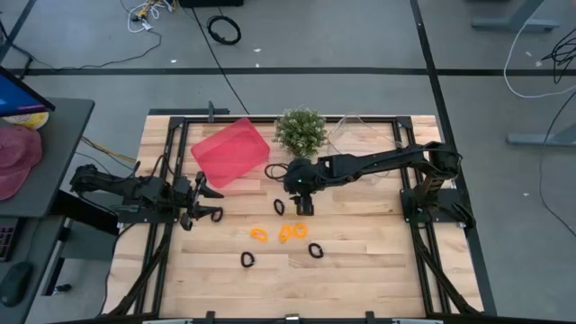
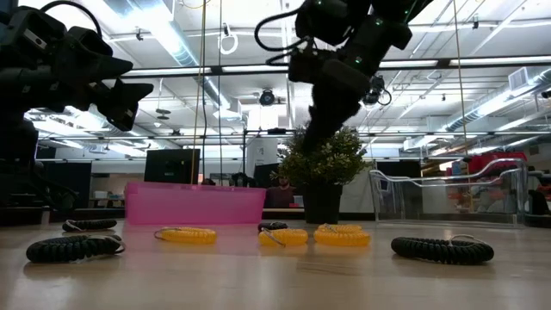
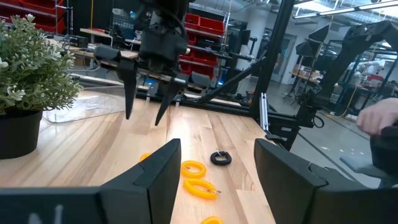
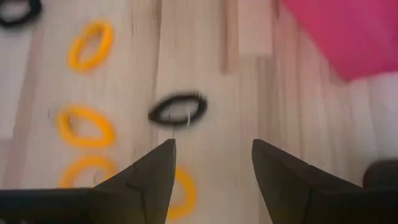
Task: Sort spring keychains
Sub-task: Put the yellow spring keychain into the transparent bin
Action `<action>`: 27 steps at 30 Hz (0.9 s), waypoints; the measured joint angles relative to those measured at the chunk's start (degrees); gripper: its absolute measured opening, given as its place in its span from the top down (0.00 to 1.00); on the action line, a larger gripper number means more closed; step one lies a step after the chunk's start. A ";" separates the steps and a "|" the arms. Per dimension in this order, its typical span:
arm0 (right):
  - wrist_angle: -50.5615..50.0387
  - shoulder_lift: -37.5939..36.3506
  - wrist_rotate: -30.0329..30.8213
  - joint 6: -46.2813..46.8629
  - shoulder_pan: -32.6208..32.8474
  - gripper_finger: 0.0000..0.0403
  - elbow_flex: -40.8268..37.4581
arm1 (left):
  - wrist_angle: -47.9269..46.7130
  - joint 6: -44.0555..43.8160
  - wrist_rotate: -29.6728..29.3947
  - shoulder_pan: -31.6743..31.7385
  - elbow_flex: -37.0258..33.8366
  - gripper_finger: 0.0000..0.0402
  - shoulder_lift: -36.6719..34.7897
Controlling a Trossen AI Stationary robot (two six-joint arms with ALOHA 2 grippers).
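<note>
Right claw (image 1: pixel 303 206) hangs spread at frame centre above a black keychain (image 1: pixel 278 206) – left claw (image 1: pixel 214 203), also spread, waits mid-left over the table (image 1: pixel 360 261)

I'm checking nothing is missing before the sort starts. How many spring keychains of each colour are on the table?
Orange keychains: 4
Black keychains: 4 (one sits behind an orange one in the low view and is hard to make out)
Total: 8
</note>
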 joint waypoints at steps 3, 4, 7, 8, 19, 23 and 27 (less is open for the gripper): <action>-2.84 0.00 0.01 -0.57 -0.13 0.47 -0.02 | -0.01 -0.02 0.00 -0.01 -0.01 0.48 0.00; -3.09 0.00 0.01 -0.78 -0.15 0.47 -0.02 | -0.01 0.00 0.00 0.01 0.01 0.48 0.00; -2.61 -0.02 0.02 -0.86 -0.15 0.47 -0.36 | -0.01 -0.02 0.00 0.01 0.01 0.48 0.00; -2.12 -0.02 0.02 -1.35 -0.15 0.47 -0.78 | 0.00 0.00 0.00 0.01 0.01 0.48 0.00; 2.78 -0.02 0.20 -6.49 -0.15 0.47 -7.57 | 0.00 -0.01 0.00 0.00 0.01 0.48 0.00; 5.75 -0.02 0.20 -6.54 -0.15 0.47 -8.62 | 0.00 -0.01 0.00 0.01 0.01 0.48 0.00; 6.19 -0.02 0.17 -6.81 -0.15 0.47 -9.40 | -0.01 0.00 0.00 -0.01 0.01 0.48 0.00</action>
